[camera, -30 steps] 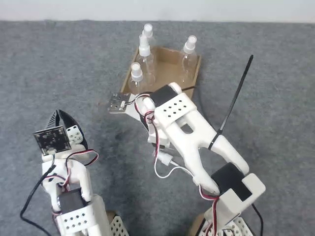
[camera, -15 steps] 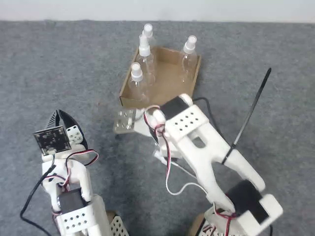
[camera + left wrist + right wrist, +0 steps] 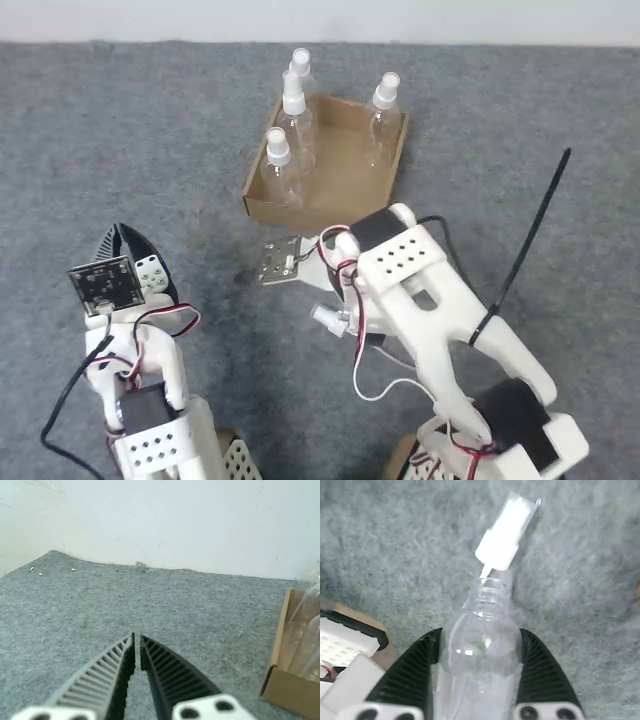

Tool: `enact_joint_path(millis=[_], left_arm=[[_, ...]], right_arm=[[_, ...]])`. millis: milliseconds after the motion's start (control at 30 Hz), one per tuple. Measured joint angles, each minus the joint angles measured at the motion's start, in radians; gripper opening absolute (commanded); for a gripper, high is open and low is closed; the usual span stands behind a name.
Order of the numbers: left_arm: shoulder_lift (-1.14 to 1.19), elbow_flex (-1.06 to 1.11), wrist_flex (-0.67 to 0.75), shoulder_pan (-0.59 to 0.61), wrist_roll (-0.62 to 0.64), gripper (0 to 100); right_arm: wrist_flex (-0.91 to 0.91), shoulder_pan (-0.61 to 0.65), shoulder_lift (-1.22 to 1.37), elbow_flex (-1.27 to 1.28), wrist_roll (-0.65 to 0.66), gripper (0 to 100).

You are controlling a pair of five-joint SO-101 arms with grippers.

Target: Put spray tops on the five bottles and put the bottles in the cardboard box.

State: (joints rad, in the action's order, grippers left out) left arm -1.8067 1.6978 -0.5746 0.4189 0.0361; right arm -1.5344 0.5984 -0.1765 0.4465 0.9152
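Cardboard box point(image 3: 340, 175): open-topped, on the far side of the grey mat point(image 3: 150, 130), placed where both arms can get to it. Serves as the drop-off point.

Right arm point(image 3: 430, 300): folded back, short of the box's near wall, hanging low over the mat. Probably parked outside the box on purpose, as its load is not yet ready to go in.

Left arm point(image 3: 140, 390): upright, well apart from the box and the other arm. Looks idle.

Capped bottles point(image 3: 279, 170): four, upright, grouped along the box's left and back sides. Cannot tell whether the farthest stands inside the rim.

Fifth bottle point(image 3: 480, 655): clear, clamped round the shoulder by the right gripper point(image 3: 480, 635), neck pointing away from the wrist. Held there, at a guess, to leave the mouth free.

Left gripper point(image 3: 136, 647): jaws closed to a sliver, nothing between them.

Spray top point(image 3: 507, 532): white, loose on the mat, tube running beneath the bottle, head clear of the rim. Not seated; needs putting on before boxing.
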Motion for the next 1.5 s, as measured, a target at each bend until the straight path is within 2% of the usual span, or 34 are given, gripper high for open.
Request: enact_joint_path(millis=[533, 767, 1033, 1300, 1500], left_arm=[[0.0, 0.0, 0.0, 0.0, 0.0, 1], [0.0, 0.0, 0.0, 0.0, 0.0, 1], [0.0, 0.0, 0.0, 0.0, 0.0, 1], [0.0, 0.0, 0.0, 0.0, 0.0, 1], [0.0, 0.0, 0.0, 0.0, 0.0, 1]], right_arm=[[0.006, -0.006, -0.002, 0.141, 0.003, 0.9], [0.163, -0.006, -0.002, 0.218, 0.003, 0.9], [0.189, 0.06, 0.015, 0.218, 0.003, 0.9], [0.252, 0.078, 0.215, 0.121, 0.003, 0.9], [0.258, 0.078, 0.267, 0.02, -0.118, 1.2]])
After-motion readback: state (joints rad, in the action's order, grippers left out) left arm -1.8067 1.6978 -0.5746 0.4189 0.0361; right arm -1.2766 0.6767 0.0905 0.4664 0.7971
